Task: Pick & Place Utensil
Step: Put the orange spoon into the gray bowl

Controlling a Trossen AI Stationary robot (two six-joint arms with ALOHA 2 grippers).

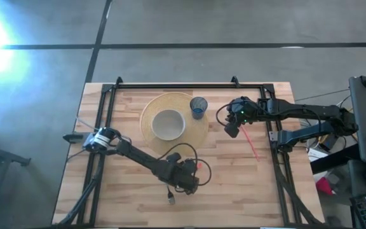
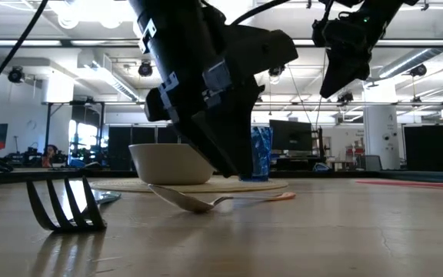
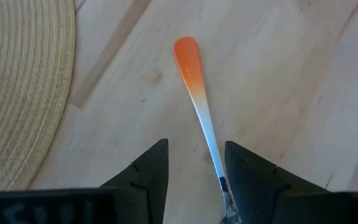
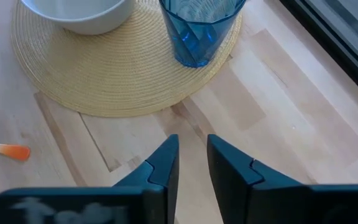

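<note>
1. The left gripper (image 1: 188, 180) hung low over the front of the table (image 1: 234, 191), its fingers (image 3: 148, 171) spread apart with nothing between them, pointing along the handle of a spoon (image 3: 197, 106).
2. The spoon lay flat on the wood, just off the edge of the woven placemat (image 1: 199, 130); its orange handle tip (image 4: 12, 151) pointed away from the gripper and its bowl (image 2: 177, 199) rested on the table under the arm.
3. The right gripper (image 1: 232, 130) hovered off the table beside the placemat, near the blue cup (image 1: 198, 107), its fingers a little apart and empty; a pink utensil (image 1: 251, 144) lay on the boards just beside it.
4. A white bowl (image 1: 168, 124) sat on the placemat, and a fork (image 2: 64, 201) lay at the front edge of the table.
5. To my eye the step in hand was the approach to the spoon: lined up, not yet gripped.
6. The next move looked to call for a short drop so the fingers straddled the thin handle, then a firm close, since so flat a handle could easily slip.
</note>
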